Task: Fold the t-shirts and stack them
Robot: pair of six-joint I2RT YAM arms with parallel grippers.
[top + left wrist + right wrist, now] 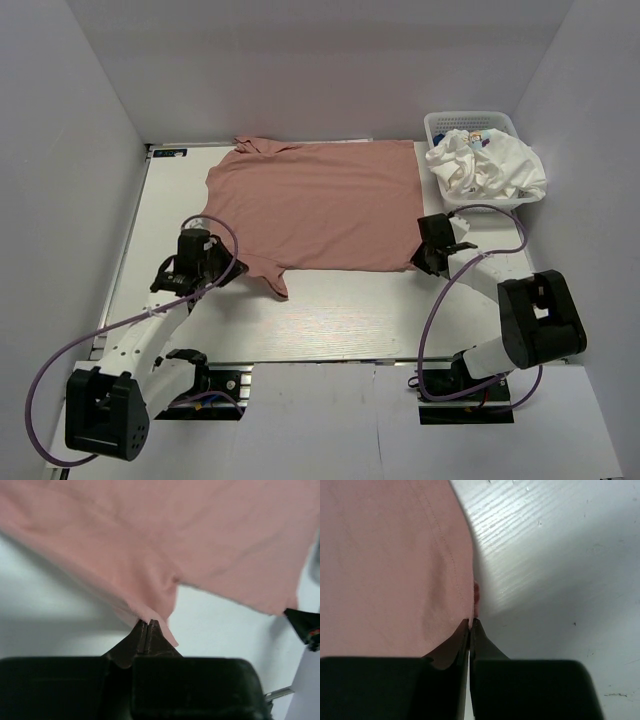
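The dusty pink t-shirt lies spread flat across the back half of the table, neck to the left, hem to the right. My left gripper is shut on the edge of the shirt's near sleeve. My right gripper is shut on the shirt's near hem corner. The pink cloth fills the upper part of the left wrist view and the left side of the right wrist view. The white t-shirt lies crumpled in a basket at the back right. The pink shirt's chest print is not visible.
A white plastic basket stands at the back right corner, holding the white shirt. The white table is bare in front of the pink shirt. White walls close in the back and sides. Purple cables loop beside both arms.
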